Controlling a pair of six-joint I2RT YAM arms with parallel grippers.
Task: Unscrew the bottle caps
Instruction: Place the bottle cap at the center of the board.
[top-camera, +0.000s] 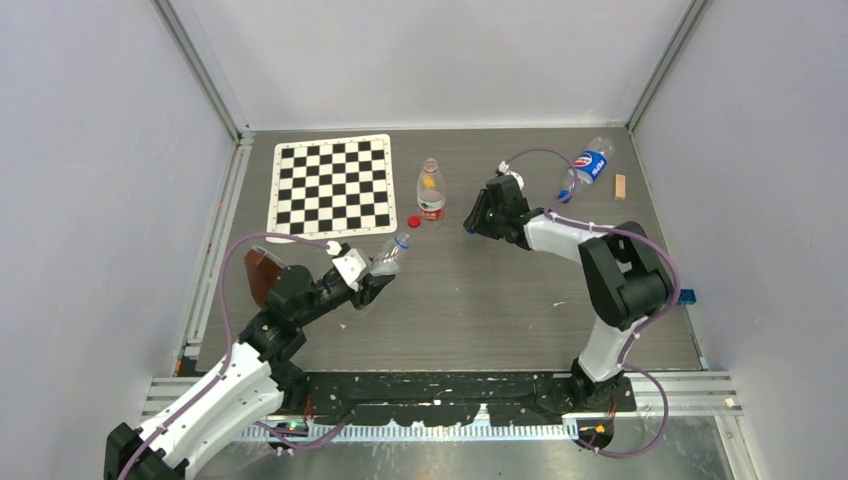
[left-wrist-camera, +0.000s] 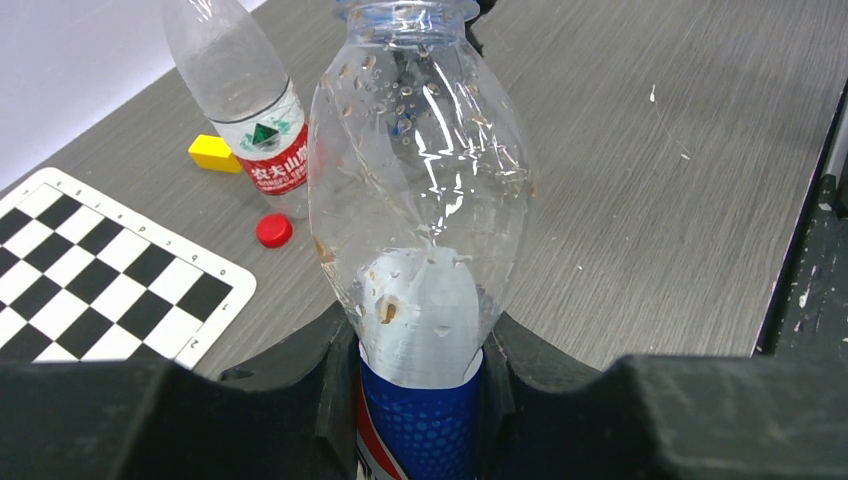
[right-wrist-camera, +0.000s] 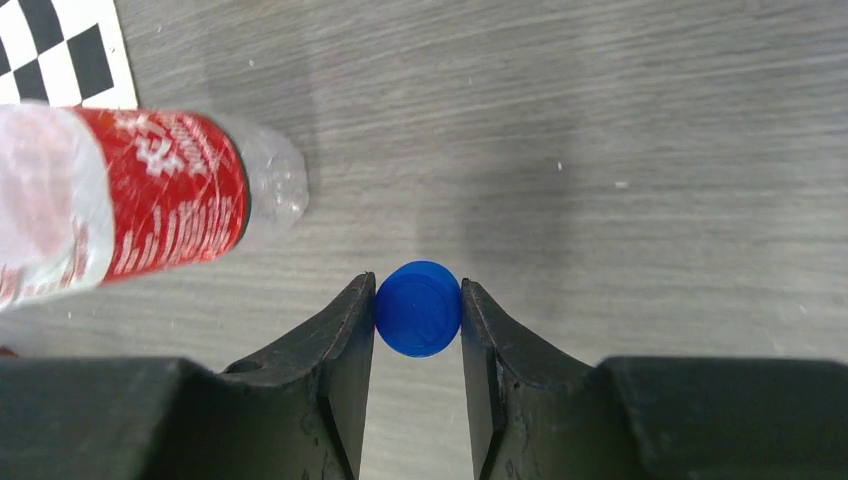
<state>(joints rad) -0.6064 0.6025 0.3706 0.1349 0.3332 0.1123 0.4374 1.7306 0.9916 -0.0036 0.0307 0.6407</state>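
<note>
Left jaws were closed round the lower body of a blue-label bottle (left-wrist-camera: 415, 250), at its label band. Its neck appeared bare and pointed toward 1 o'clock in the top view.

Right jaws were nearly shut, pinching the blue cap (right-wrist-camera: 418, 308) by its rim, low over the table (right-wrist-camera: 650, 150).

The red-label bottle (top-camera: 431, 192) stood at 12 o'clock, apparently uncapped, with the red cap (top-camera: 414, 222) just left of its base. The third bottle (top-camera: 590, 165) lay at 2 o'clock; it appeared capped.

Risks, as judged:
- The rim pinch was slim, so the cap might squirt out and roll.
- The right arm's swing might topple the red-label bottle near it.
- The thin bottle wall might buckle under the left grip.
</note>
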